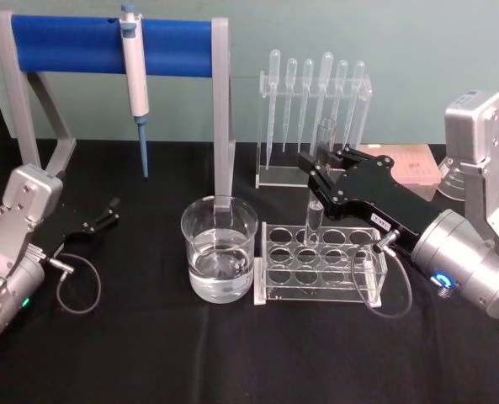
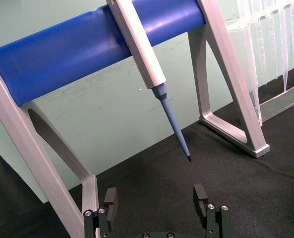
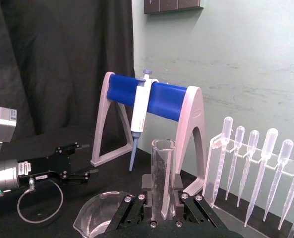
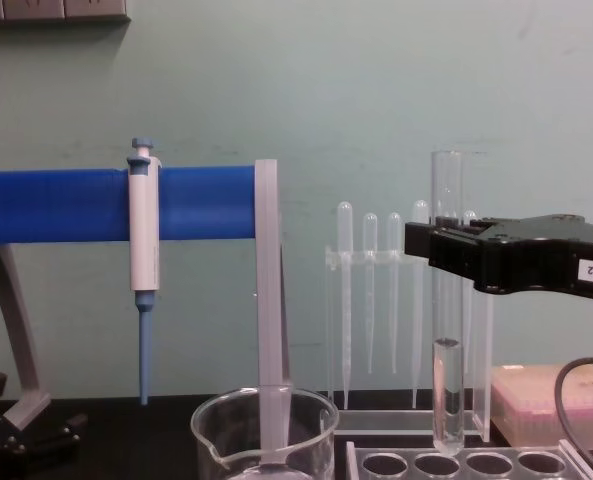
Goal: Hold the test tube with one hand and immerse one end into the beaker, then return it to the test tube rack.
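The test tube [image 1: 324,135] is upright, with my right gripper [image 1: 321,175] shut on its upper part. Its round bottom hangs just above a back-row hole of the clear rack [image 1: 316,291], as the chest view shows for the tube [image 4: 446,390]. In the right wrist view the tube [image 3: 162,158] rises between the right gripper's fingers [image 3: 147,186]. The beaker [image 1: 220,248], partly filled with clear liquid, stands just left of the rack, and its spout shows in the chest view [image 4: 264,432]. My left gripper [image 1: 106,210] rests open at the table's left, its fingers [image 2: 110,198] wide apart.
A white-and-blue pipettor [image 1: 135,76] hangs on a stand with a blue bar [image 1: 72,44] at the back left, behind the beaker. Several plastic pipettes [image 1: 316,84] hang in a clear holder behind the rack. A pink box [image 1: 413,164] lies at the back right.
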